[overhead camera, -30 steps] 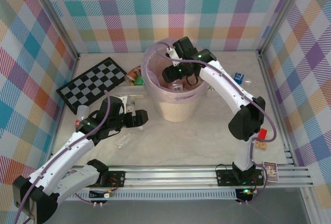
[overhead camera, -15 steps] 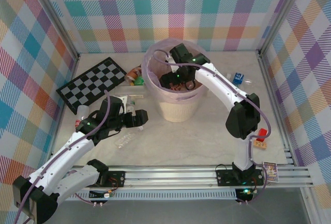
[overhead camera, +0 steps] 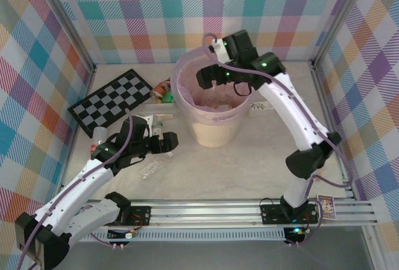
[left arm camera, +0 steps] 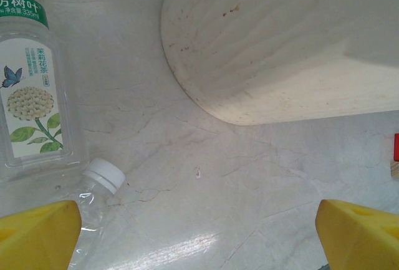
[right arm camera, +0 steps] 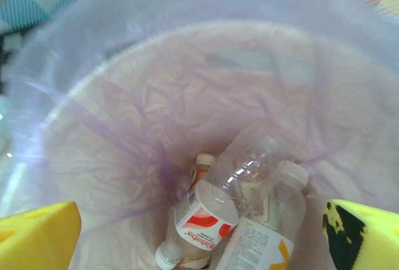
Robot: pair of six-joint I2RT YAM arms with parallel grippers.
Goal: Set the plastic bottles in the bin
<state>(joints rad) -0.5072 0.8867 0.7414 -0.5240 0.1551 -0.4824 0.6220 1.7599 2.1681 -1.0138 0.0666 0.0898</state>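
You're partway through. The bin (overhead camera: pixel 215 130), cream with a pink liner, stands mid-table. At least three plastic bottles lie at its bottom: a crumpled clear bottle (right arm camera: pixel 255 170), a white-labelled bottle (right arm camera: pixel 265 245) and a red-labelled bottle (right arm camera: pixel 202 217).

Your right gripper (overhead camera: pixel 211 80) hangs over the bin's open mouth, jaws spread and empty. Your left gripper (overhead camera: pixel 169 142) sits at the bin's 8 o'clock, jaws also spread, holding nothing.

Left to do: a flower-labelled bottle (left arm camera: pixel 34 89) and a clear white-capped bottle (left arm camera: pixel 93 195) just beside the left gripper. There is also a small cluster of bottles (overhead camera: pixel 163 90) at the bin's 10 o'clock.
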